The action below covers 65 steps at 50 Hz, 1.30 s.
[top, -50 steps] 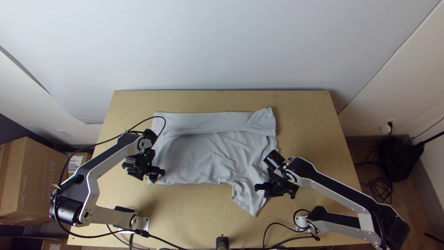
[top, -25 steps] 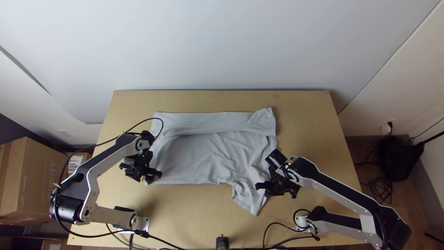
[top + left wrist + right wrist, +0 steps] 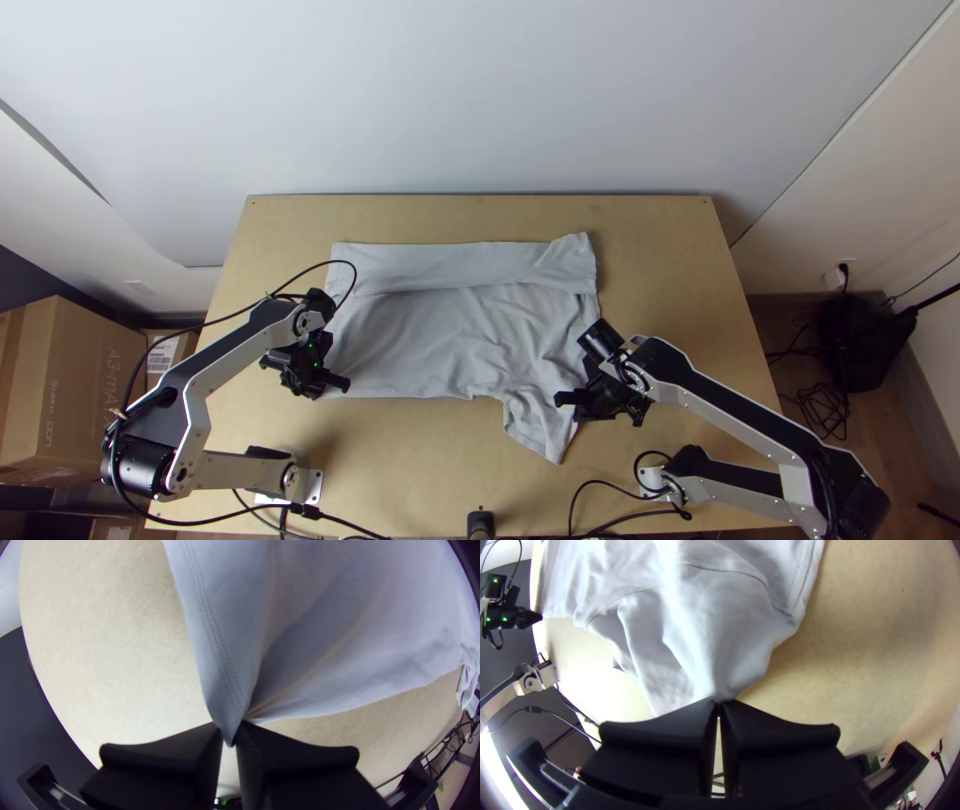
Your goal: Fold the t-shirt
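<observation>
Left gripper (image 3: 229, 734): fingers narrowed, pinching a corner of the t-shirt (image 3: 440, 340) at the stitched edge (image 3: 205, 610); creases are fanning out from the tips.
Right gripper (image 3: 718, 702): fingers closed up, gripping gathered cloth beside the near sleeve (image 3: 538, 430).
T-shirt: lying mostly spread, its body stretching between both grippers and beyond them on the table (image 3: 480, 215).
Folded band (image 3: 450, 266): lying turned over, well beyond both grippers.
Near sleeve: sticking out beside the right gripper, towards the table's near edge.
Step (judged): near side is awaiting its turn over towards the band.
Slip risk: left tips are catching only a small corner; a quick lift could be freeing it.
Skew risk: grippers rising unevenly could be twisting the panel, leaving the sleeve jutting out.
Drag risk: pulling too taut could be shifting the body and opening the band.
</observation>
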Available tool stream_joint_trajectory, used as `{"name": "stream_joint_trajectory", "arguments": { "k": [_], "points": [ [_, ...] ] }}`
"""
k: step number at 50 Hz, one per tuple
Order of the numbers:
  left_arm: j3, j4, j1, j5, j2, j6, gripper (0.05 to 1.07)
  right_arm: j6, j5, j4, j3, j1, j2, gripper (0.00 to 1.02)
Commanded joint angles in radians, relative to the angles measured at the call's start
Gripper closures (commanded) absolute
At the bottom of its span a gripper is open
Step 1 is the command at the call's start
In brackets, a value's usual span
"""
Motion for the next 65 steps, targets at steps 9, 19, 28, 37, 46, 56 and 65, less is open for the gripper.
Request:
{"name": "stream_joint_trajectory", "arguments": {
  "k": [9, 19, 28, 37, 46, 56, 65],
  "points": [
    [-0.037, 0.012, 0.019, 0.003, -0.041, 0.080, 1.05, -0.062, 0.003, -0.034, 0.031, -0.119, -0.043, 1.00],
    [-0.003, 0.035, 0.119, 0.060, -0.120, 0.196, 1.05, -0.202, 0.003, -0.117, 0.128, -0.322, -0.037, 1.00],
    [0.017, 0.033, 0.208, 0.105, -0.140, 0.287, 1.05, -0.277, 0.003, -0.137, 0.165, -0.446, 0.000, 1.00],
    [0.003, 0.063, 0.318, 0.160, -0.159, 0.400, 1.05, -0.320, 0.003, -0.137, 0.162, -0.513, 0.027, 1.00],
    [0.013, 0.084, 0.386, 0.181, -0.156, 0.437, 1.05, -0.338, 0.016, -0.137, 0.174, -0.550, 0.040, 1.00],
    [0.122, 0.058, 0.353, 0.278, -0.177, 0.400, 1.05, -0.315, 0.015, -0.133, 0.275, -0.478, 0.012, 1.00],
    [0.253, 0.056, 0.309, 0.315, -0.142, 0.341, 1.05, -0.315, 0.015, -0.097, 0.367, -0.480, 0.054, 1.00]
  ]
}}
